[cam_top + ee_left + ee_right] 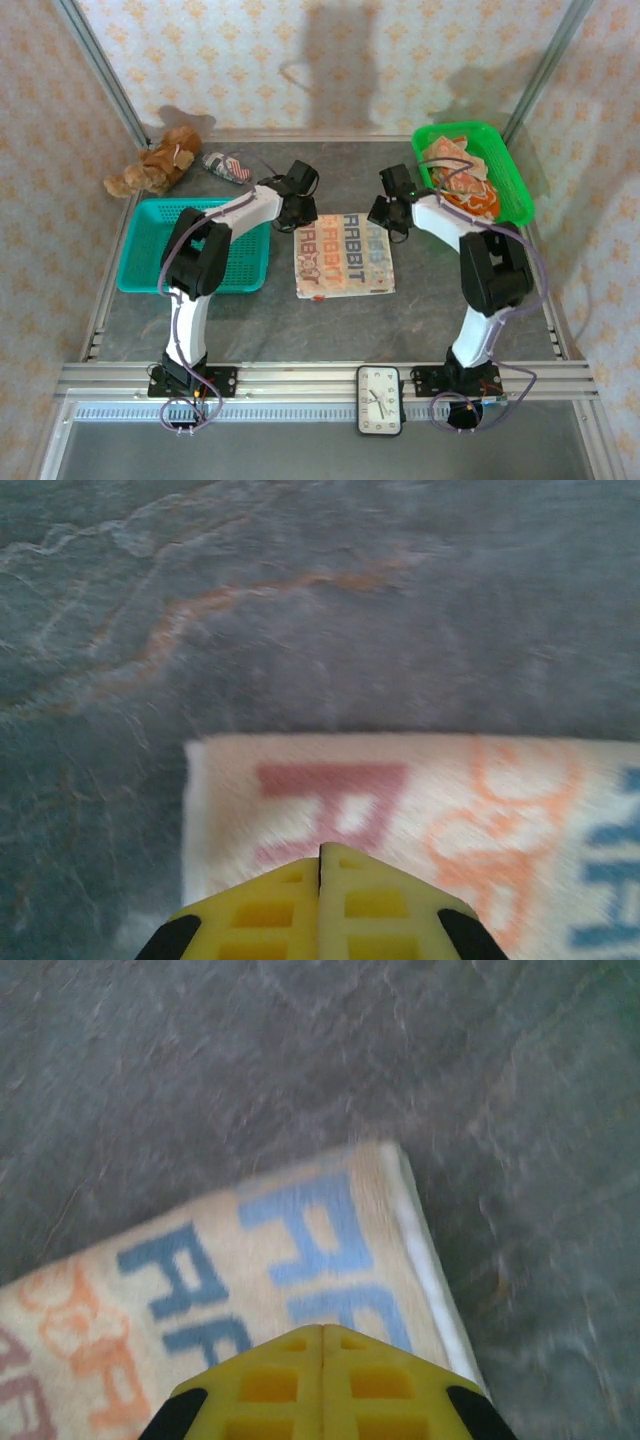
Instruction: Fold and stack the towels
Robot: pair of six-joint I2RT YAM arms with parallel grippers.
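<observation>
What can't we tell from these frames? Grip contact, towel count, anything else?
- Left wrist: whether the shut left gripper actually pinches the spread towel; its own fingertips cover the contact.
- Right wrist: same for the shut right gripper; the view is also blurred.
- Top view: how many towels are in the green basket; they are bunched and overlapping.
- Top view: the spread towel's layer count; too small.

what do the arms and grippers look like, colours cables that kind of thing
The left arm and right arm match: white shells, bulky black joints, and thin purplish cables looping up from the bases. The left gripper and right gripper have bright yellow fingers moulded with rectangular pockets, with black pieces behind.
</observation>
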